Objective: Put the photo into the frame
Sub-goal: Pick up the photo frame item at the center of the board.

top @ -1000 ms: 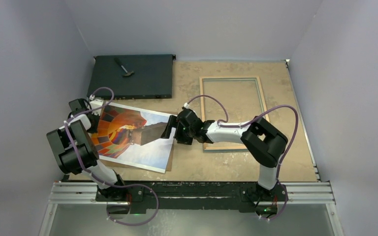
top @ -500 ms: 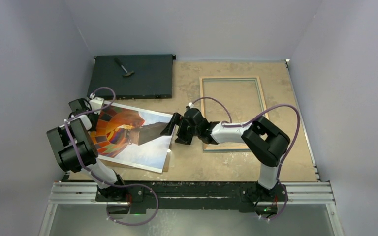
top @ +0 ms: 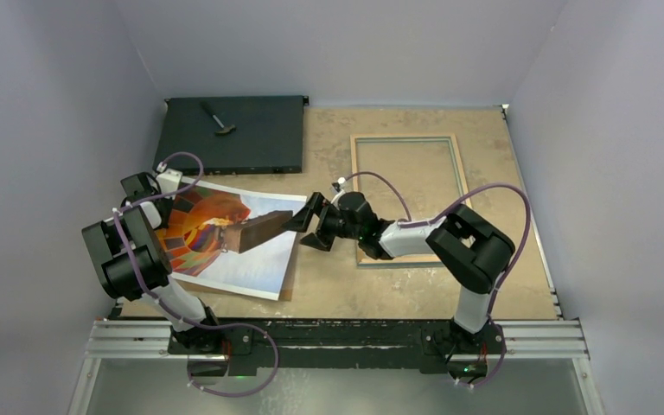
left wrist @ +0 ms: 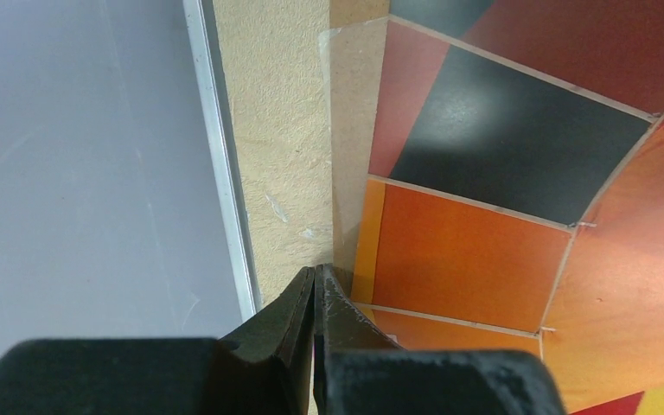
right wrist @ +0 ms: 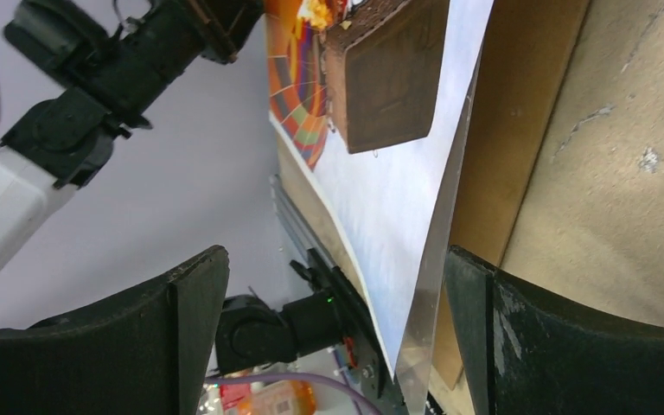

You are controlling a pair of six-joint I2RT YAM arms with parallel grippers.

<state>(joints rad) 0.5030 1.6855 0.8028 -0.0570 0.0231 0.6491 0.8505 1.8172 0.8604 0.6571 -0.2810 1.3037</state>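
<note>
Squeezed shut with the left gripper (left wrist: 315,277) at the photo's (top: 255,258) edge; spread wide with the right gripper (top: 302,232) by the other edge.

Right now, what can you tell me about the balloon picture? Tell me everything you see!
The photo is a thin paper print showing an orange-red balloon with dark panels, a brown basket and pale blue sky. It lies picture-side up on the left of the table, over a brown board. Its right edge lifts a little and sits between the fingers of the open right tool. The shut left tool meets its left edge; whether it pinches the paper is unclear.
</note>
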